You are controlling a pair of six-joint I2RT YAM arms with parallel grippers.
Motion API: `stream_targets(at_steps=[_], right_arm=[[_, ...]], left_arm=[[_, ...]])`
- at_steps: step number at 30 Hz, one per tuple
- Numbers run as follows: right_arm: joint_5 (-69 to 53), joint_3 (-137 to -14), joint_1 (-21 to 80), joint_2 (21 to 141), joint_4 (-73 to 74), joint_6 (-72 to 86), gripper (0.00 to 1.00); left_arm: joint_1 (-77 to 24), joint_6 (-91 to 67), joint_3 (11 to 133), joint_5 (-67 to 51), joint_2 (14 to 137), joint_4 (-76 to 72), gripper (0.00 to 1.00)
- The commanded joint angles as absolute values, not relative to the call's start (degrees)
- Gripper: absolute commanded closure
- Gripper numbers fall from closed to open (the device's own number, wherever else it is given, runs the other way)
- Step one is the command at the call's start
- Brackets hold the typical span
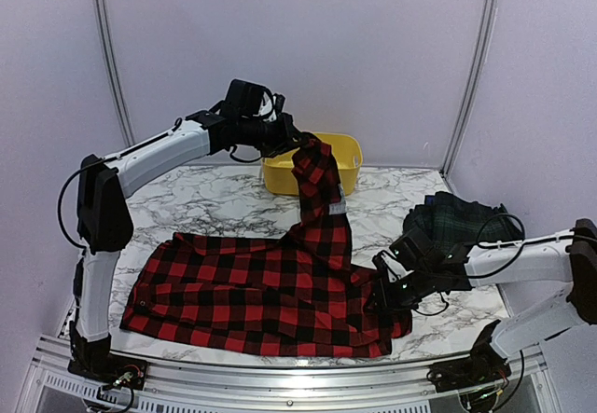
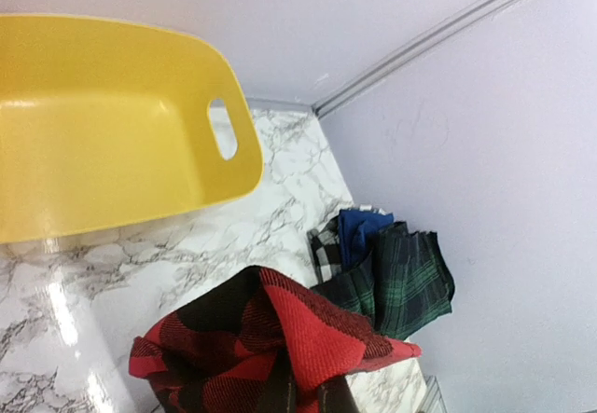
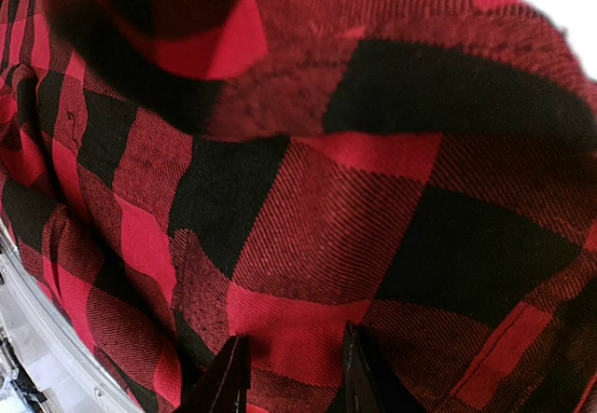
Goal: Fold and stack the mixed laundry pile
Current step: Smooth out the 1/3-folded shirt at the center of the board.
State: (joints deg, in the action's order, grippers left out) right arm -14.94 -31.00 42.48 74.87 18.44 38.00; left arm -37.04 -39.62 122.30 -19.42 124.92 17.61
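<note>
The red-and-black checked garment [image 1: 261, 292] lies spread over the front of the marble table, and one part of it is drawn up high. My left gripper [image 1: 300, 143] is shut on that raised part, just in front of the yellow tub; the bunched cloth [image 2: 280, 338] fills the bottom of the left wrist view. A white label [image 1: 336, 208] shows on the hanging strip. My right gripper [image 1: 381, 292] is low at the garment's right edge, its fingers [image 3: 229, 380] part open over the checked cloth [image 3: 308, 236]. The dark green-navy tartan garment [image 1: 457, 219] lies crumpled at the right. The navy blue one [image 2: 359, 236] peeks out beside the tartan [image 2: 410, 278].
The yellow plastic tub [image 1: 347, 152] stands at the back centre, with its handle hole [image 2: 223, 129] toward the right wall. A bit of black-and-white checked cloth [image 2: 325, 254] lies under the tartan. Bare marble [image 1: 205, 208] lies behind the checked garment. The table's metal front rail [image 1: 280, 376] runs below.
</note>
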Motion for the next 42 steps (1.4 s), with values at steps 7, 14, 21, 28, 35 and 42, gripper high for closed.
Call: stream_targets(at_steps=[7,14,21,28,35,42], right_arm=[[-13.24,-33.56,42.94,73.44,18.94,36.98,0.63],[-9.26,-43.18,43.48,73.44,19.2,34.57,0.6],[-5.08,-49.14,42.37,81.48,13.24,32.7,0.56],[-6.9,-57.64,41.59,93.41,11.04,31.13,0.56],[-12.33,-58.4,41.55,95.45,10.68,29.52,0.56],[-17.12,-57.4,42.66,95.01,14.55,27.14,0.56]], left_arm=[[-35.16,-45.95,127.0,-20.77,130.23,-2.4,1.0],[-35.16,-44.28,124.26,-16.82,130.36,-3.94,1.0],[-34.48,-41.91,131.9,-14.66,135.71,4.58,0.73],[-25.33,-42.65,118.83,-9.09,123.52,14.63,0.01],[-19.08,-36.3,94.24,-6.94,101.2,26.62,0.01],[-19.22,-47.39,64.73,-13.76,79.8,27.33,0.01]])
